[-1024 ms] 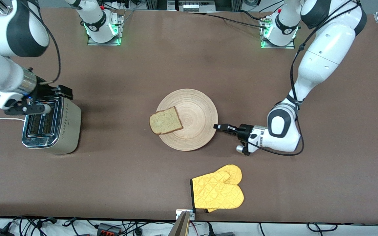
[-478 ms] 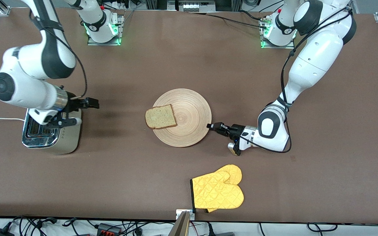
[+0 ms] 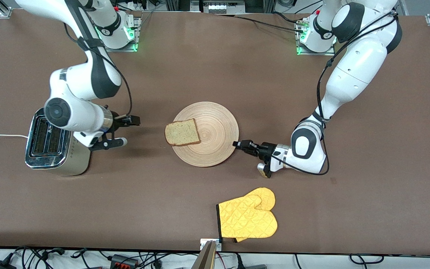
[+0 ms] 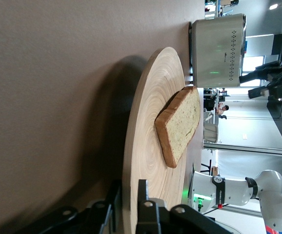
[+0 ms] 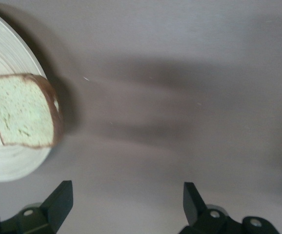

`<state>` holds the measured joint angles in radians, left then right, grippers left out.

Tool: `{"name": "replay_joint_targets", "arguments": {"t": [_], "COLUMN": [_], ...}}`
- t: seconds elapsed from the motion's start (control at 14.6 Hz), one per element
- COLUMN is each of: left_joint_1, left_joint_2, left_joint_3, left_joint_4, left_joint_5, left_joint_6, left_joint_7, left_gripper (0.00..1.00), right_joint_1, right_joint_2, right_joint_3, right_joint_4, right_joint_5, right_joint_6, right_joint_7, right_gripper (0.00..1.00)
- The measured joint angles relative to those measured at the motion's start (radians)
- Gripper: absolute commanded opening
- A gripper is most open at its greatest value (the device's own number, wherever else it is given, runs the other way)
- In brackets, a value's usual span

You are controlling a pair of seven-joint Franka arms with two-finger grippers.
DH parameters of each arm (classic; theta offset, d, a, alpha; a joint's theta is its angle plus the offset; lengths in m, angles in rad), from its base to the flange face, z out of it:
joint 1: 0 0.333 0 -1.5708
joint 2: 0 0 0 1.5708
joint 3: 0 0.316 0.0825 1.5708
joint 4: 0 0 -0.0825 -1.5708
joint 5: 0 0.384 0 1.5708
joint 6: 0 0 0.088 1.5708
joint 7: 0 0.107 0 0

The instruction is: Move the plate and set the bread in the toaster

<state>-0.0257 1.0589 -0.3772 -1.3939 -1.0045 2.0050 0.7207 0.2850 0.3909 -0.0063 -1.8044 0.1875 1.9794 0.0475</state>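
At the plate's rim toward the left arm's end, the left gripper [image 3: 237,144] is letting go of the plate [image 3: 215,127], having moved it toward the toaster [image 3: 56,144]. Between toaster and plate, the right gripper [image 3: 127,130] hovers wide open, empty. Next, I judge, it must close on the bread [image 3: 182,132] overhanging the plate's edge nearest it.

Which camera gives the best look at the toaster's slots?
The front view: it looks down on the toaster, so both slots show, apart from the corner the right arm covers. The left wrist view shows only its dotted side, no slots. The right wrist view does not show it clearly.
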Motion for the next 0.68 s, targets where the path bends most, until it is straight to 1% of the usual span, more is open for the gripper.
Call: {"name": "replay_joint_targets", "arguments": {"t": [0.14,0.34,0.48,0.61,0.68], "left_joint_1": [0.015,0.042,0.052,0.064,0.075], "left_joint_2": [0.0,0.0,-0.001,-0.003,-0.004], "left_joint_3": [0.002,0.002,0.003,0.004,0.004], "left_joint_4": [0.008,0.013,0.031,0.057,0.065], "left_joint_5": [0.0,0.0,0.011,0.055,0.069], "left_joint_6": [-0.001,-0.009,-0.01,-0.036,-0.06], "left_joint_7": [-0.024,-0.035,-0.035,-0.037,-0.038], "left_gripper": [0.3,0.32,0.31,0.31,0.31], "right_joint_1": [0.029,0.048,0.057,0.068,0.071], "right_joint_2": [0.034,0.072,0.089,0.111,0.126], "right_joint_3": [0.0,0.0,0.0,0.0,0.0], "right_joint_4": [0.001,0.001,0.001,0.002,0.002], "right_joint_5": [0.026,0.127,0.162,0.2,0.221], "right_joint_6": [0.052,0.1,0.129,0.158,0.175], "right_joint_7": [0.035,0.045,0.047,0.072,0.079], "right_gripper": [1.0,1.0,1.0,0.94,0.87]}}
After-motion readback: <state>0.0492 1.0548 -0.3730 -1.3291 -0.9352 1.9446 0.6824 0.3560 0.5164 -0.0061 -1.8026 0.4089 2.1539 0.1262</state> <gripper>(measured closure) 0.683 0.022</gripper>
